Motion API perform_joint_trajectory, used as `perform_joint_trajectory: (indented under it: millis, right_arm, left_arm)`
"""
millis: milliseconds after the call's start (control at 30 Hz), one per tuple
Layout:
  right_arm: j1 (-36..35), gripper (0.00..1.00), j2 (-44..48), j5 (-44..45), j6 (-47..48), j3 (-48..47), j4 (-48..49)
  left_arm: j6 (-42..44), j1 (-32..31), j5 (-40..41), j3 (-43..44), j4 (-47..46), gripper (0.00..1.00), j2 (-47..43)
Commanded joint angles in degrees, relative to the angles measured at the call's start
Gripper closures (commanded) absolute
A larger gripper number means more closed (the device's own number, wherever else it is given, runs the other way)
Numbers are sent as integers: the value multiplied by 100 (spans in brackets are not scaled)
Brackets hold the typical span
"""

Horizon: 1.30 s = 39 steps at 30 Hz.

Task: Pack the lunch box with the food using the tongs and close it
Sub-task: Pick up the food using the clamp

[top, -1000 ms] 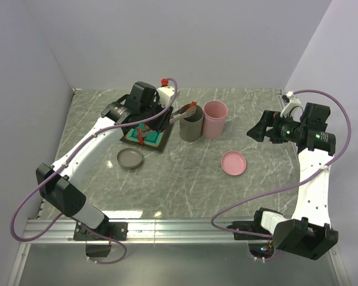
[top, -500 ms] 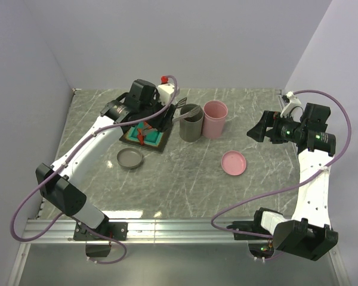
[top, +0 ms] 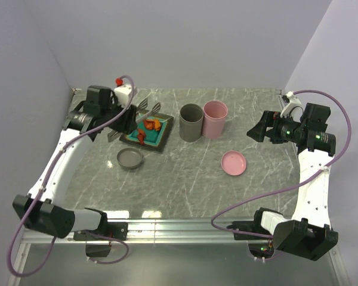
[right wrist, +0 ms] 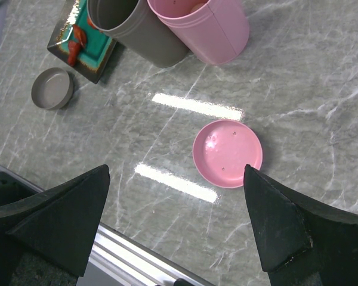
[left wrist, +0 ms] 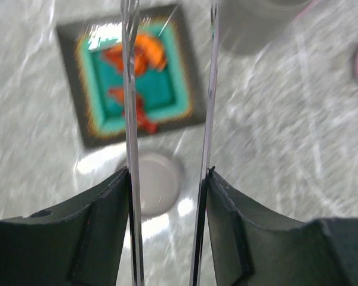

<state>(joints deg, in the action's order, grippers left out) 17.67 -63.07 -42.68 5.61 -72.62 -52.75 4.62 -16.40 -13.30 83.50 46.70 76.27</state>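
Your left fingers [left wrist: 101, 214] pinch the tongs [left wrist: 130, 89]; two red chunks [left wrist: 146, 52] lie upper left, beyond. Your right fingers [right wrist: 65, 208] spread wide.

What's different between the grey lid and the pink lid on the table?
Colour: the grey lid matches the grey container, while the pink lid matches the pink container. Place: the grey lid lies on the left, just in front of the square plate; the pink lid lies right of centre, in front of the pink container. Shared: both are round and shallow, lying flat, off their containers.
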Motion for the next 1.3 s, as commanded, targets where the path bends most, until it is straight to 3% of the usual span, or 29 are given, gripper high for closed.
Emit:
perform_joint_trajectory:
  millis: [0,133,333,1267]
  right_arm:
    - [52,0,32,-57,19,-7,63]
    - [44,0,40,-74,11,20,90]
    - [52,0,49,-74,11,29,98]
    - [52,0,102,-39,-7,28,81]
  left_arm:
    - [240,330,-156,-483,260,44,-437]
    - [399,681,-24,-1282,296,44,-823]
    - [320,867,231,-1784,200,45,-886]
    - [179,876,319,-1214,-433,44,652]
